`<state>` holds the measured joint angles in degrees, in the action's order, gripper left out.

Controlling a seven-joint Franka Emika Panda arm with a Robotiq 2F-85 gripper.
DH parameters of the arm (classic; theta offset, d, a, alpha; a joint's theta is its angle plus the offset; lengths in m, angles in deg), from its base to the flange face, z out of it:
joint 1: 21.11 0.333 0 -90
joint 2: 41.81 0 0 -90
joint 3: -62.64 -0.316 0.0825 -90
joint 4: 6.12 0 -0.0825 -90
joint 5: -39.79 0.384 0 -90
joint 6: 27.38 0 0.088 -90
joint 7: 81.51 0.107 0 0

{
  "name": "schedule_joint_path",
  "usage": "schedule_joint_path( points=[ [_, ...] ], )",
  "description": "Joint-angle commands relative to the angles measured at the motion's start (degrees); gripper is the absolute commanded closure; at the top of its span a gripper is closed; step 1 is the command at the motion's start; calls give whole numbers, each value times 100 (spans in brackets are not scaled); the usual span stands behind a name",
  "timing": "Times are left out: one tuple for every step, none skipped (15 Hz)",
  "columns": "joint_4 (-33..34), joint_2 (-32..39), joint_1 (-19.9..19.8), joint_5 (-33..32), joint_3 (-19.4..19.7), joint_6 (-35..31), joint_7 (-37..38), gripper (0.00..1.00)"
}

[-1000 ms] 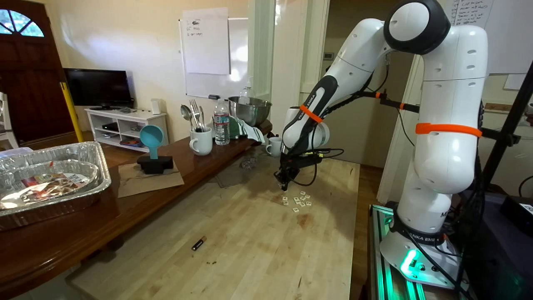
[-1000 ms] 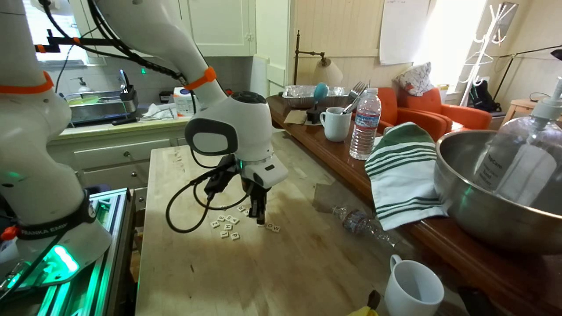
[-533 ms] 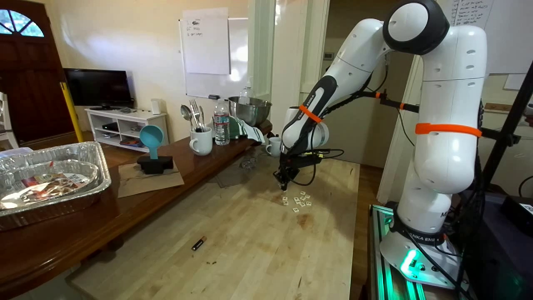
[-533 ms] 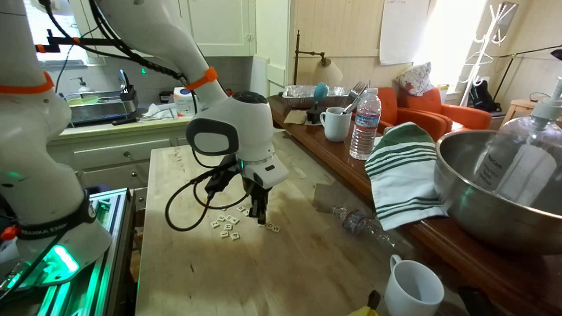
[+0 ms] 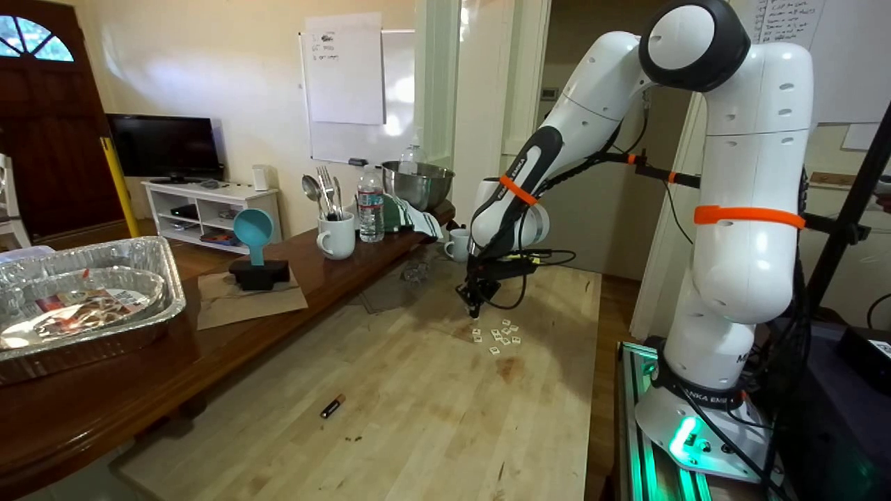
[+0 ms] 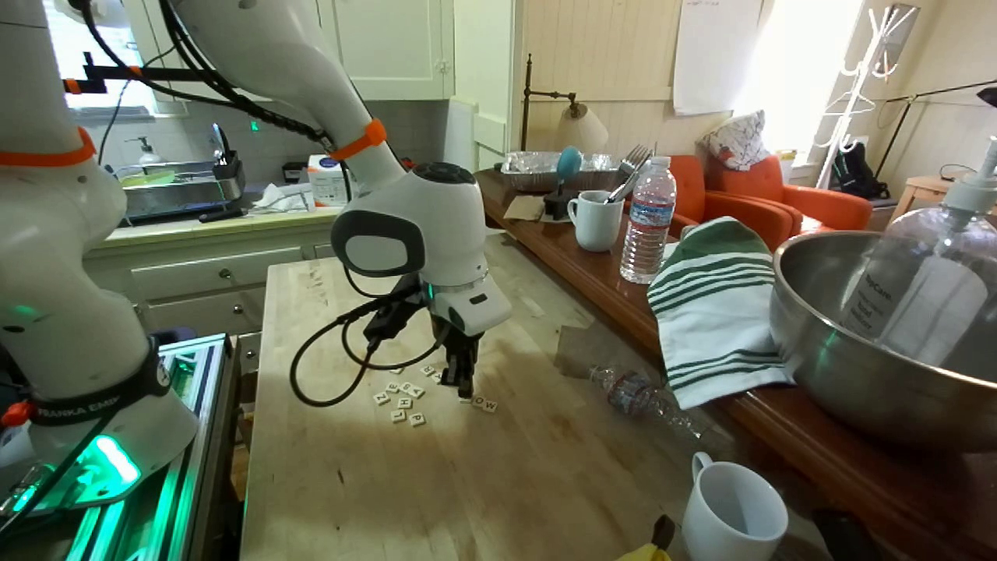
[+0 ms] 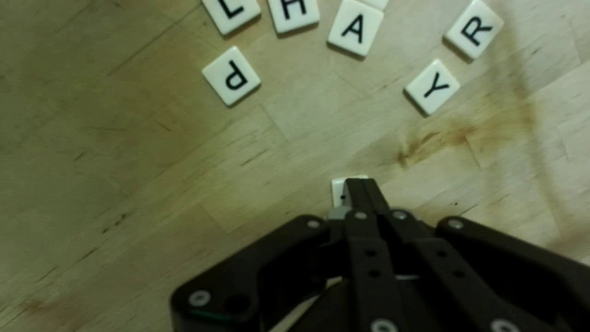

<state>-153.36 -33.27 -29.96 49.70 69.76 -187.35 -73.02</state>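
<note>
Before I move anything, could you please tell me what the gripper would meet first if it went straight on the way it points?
Most likely the tile partly hidden beneath the shut gripper; whether the two touch, I cannot tell.

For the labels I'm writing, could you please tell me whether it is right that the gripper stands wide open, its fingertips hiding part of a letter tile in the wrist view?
Not quite: the gripper is shut, not wide open; the wrist view shows its fingertips together. The rest holds: they hide part of a letter tile there.
</note>
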Motion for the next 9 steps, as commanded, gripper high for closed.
schedule_joint_path(
  points=[
    [141,350,39,20,66,20,218,100],
    [143,350,36,20,72,35,247,100],
    [140,350,34,12,83,37,291,100],
    [136,350,34,8,91,24,329,100],
    [139,349,28,26,90,29,335,100],
    [144,352,28,24,98,38,358,100],
    [150,355,26,30,100,43,368,100],
    [154,353,32,25,101,44,385,100],
    [148,335,31,51,85,41,364,100]
  ],
)
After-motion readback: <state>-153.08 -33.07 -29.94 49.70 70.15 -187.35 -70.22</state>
